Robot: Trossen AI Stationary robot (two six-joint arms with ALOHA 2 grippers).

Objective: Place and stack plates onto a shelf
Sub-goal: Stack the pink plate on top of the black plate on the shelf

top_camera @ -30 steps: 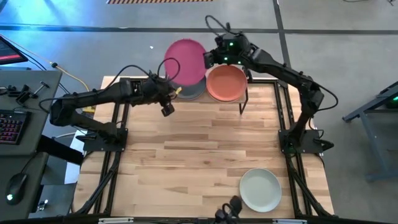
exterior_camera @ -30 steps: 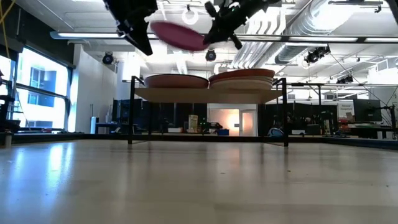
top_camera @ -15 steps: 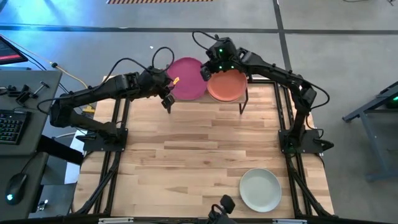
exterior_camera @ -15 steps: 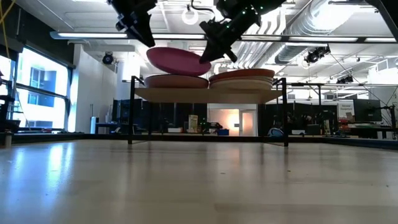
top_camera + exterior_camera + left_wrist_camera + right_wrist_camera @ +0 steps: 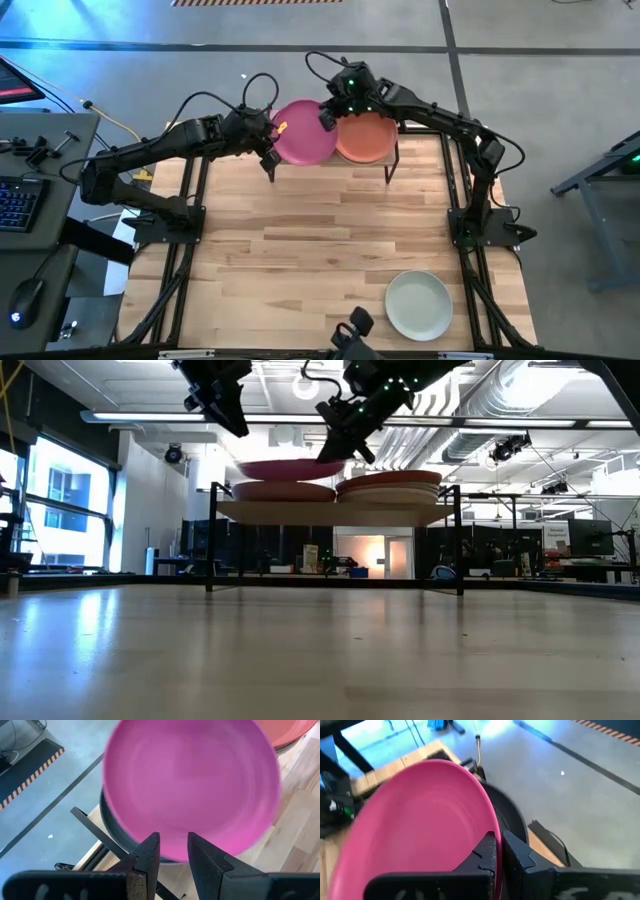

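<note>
The magenta plate (image 5: 305, 133) hangs almost level just above the left stack (image 5: 283, 490) on the shelf (image 5: 340, 513). A charcoal plate (image 5: 114, 827) shows under it. My right gripper (image 5: 328, 115) is shut on the magenta plate's right rim. My left gripper (image 5: 272, 140) is open beside the plate's left rim and higher than it in the low view (image 5: 228, 410), touching nothing. A terracotta orange plate (image 5: 366, 136) tops the right stack. The pale mint-white plate (image 5: 418, 305) lies flat on the table near its near edge. My right gripper pinches the magenta plate's rim (image 5: 487, 827) on the side toward the right stack, one finger (image 5: 487, 852) over the inner face and one under it. It comes slanting down from the far right. The plate is nearly level; whether it touches the stack below I cannot tell.
The shelf stands at the table's far edge on thin black legs (image 5: 390, 168), with both stacks filling its top. Wide bare wood (image 5: 320, 240) lies between the shelf and the mint-white plate. Beyond the table's left side is a desk with a keyboard (image 5: 20, 205).
My right gripper has carried the magenta plate down toward the left stack. The plate, tilted a second ago, now lies nearly level just above that stack.
</note>
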